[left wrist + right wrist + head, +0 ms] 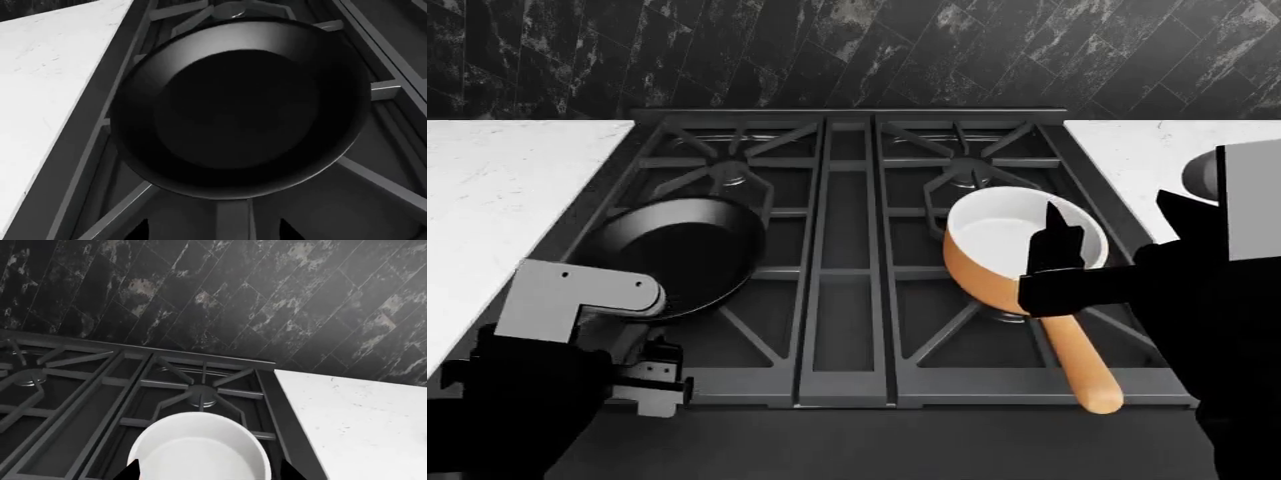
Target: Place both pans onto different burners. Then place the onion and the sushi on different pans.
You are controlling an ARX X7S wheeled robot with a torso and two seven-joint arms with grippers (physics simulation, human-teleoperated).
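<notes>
The black frying pan [681, 252] rests on the front left burner's grate and fills the left wrist view [240, 107]. My left gripper [213, 235] hovers at its near rim, open, its dark fingertips [139, 233] wide apart on either side of a grey bar. The orange saucepan [1014, 250], white inside [200, 450], stands on the front right burner, its tan handle [1084, 368] pointing toward me. My right gripper [1052, 240] hangs over its near rim, open [210, 472]. Neither the onion nor the sushi is in view.
The dark stove [847, 300] has two bare rear burners [741, 168] [974, 162]. White marble counters flank it on the left [494, 200] and the right [1134, 160]. A black marbled tile wall [854, 50] stands behind.
</notes>
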